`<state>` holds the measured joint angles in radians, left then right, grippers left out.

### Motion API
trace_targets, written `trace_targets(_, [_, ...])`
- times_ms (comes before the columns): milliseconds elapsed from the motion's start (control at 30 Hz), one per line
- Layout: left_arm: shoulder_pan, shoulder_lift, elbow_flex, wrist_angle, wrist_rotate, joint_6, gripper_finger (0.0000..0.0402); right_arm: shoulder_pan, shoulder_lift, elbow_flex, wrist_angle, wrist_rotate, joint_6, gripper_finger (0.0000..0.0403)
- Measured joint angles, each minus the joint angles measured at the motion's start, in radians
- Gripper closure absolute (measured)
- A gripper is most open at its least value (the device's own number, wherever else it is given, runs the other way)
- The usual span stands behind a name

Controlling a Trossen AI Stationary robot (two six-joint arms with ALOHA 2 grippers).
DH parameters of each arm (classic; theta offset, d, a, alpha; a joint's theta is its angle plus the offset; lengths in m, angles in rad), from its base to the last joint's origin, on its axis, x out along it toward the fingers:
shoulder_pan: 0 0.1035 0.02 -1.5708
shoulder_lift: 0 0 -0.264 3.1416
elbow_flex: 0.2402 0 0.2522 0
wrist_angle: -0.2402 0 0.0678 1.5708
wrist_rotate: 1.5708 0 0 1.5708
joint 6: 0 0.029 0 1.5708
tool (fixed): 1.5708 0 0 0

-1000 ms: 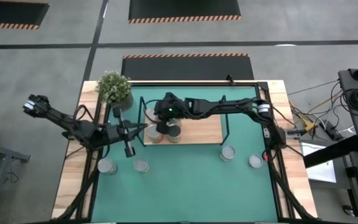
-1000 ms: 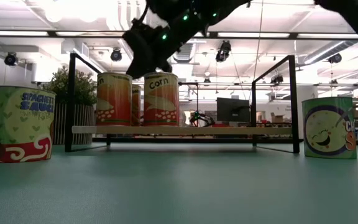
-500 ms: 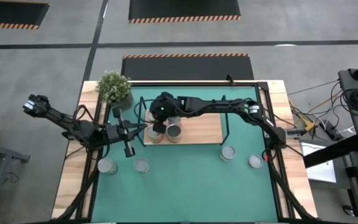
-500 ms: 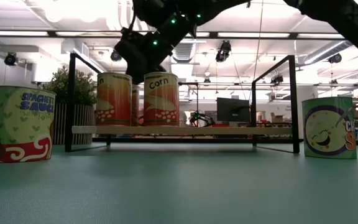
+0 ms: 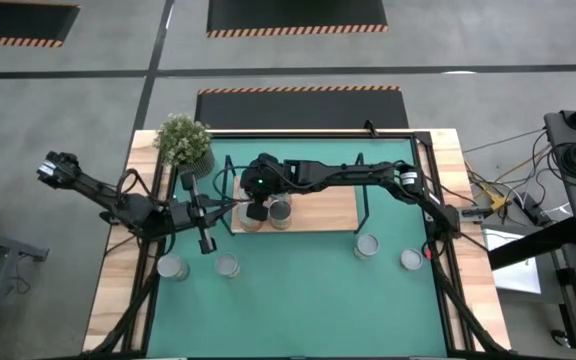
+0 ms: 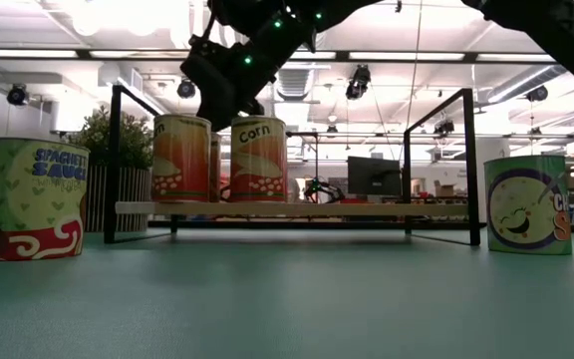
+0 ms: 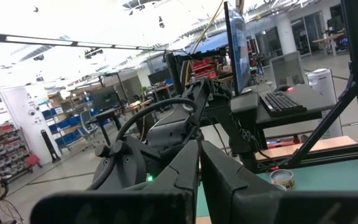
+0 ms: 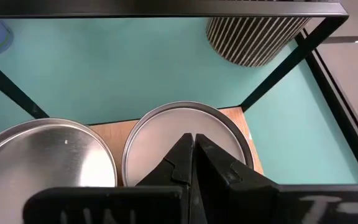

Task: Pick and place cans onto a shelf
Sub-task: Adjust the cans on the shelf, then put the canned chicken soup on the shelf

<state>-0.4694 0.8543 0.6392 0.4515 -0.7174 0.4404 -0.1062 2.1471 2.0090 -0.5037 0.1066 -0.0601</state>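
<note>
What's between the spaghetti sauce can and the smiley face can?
In the low view, the shelf with its cans stands between the spaghetti sauce can and the smiley can, farther back.

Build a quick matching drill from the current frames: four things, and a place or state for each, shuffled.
Things
1. Corn can
2. Spaghetti sauce can
3. Potted plant
4. Right tool

Places or states
A. At the table's far left corner, off the shelf
B. Shut, above the cans at the shelf's left end
C. Standing on the green mat, in front of the shelf
D. Standing on the shelf's wooden board

Pairs: 1-D, 2-C, 3-A, 4-B
</note>
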Motion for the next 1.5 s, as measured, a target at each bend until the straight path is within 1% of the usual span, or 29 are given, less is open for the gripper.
trace_targets(167, [0.000, 0.000, 0.000, 0.000, 0.000, 0.000, 0.0402, 0.004, -0.002, -0.002, 0.004, 0.022, -0.002, 0.0394])
trace_targets(433, [0.000, 0.000, 0.000, -0.001, -0.002, 0.000, 0.0402, 0.009, -0.019, -0.004, 0.000, 0.024, -0.003, 0.0394])
trace_targets(633, [-0.002, 0.000, 0.000, -0.005, -0.005, 0.000, 0.0402, 0.034, -0.048, -0.004, -0.005, 0.024, -0.003, 0.0394])
trace_targets(867, [-0.003, 0.001, 0.000, -0.006, -0.014, -0.001, 0.0402, 0.112, -0.168, -0.008, -0.159, 0.024, 0.027, 0.0394])
trace_targets(1033, [-0.003, 0.001, 0.000, -0.005, -0.008, -0.004, 0.0402, 0.199, -0.275, -0.043, -0.290, 0.023, 0.103, 0.0394])
trace_targets(1167, [-0.004, 0.002, 0.000, -0.005, -0.007, -0.004, 0.0402, 0.276, -0.367, -0.134, -0.316, 0.023, 0.156, 0.0394])
trace_targets(1300, [-0.007, 0.002, 0.000, -0.006, -0.007, -0.004, 0.0402, 0.341, -0.468, -0.299, -0.278, 0.032, 0.244, 0.0394])
trace_targets(1433, [-0.008, 0.002, 0.000, 0.003, -0.006, -0.004, 0.0402, 0.409, -0.567, -0.473, -0.247, 0.121, 0.364, 0.0394])
trace_targets(1500, [-0.008, 0.002, 0.000, 0.011, -0.006, -0.004, 0.0402, 0.441, -0.616, -0.548, -0.246, 0.145, 0.444, 0.0394])
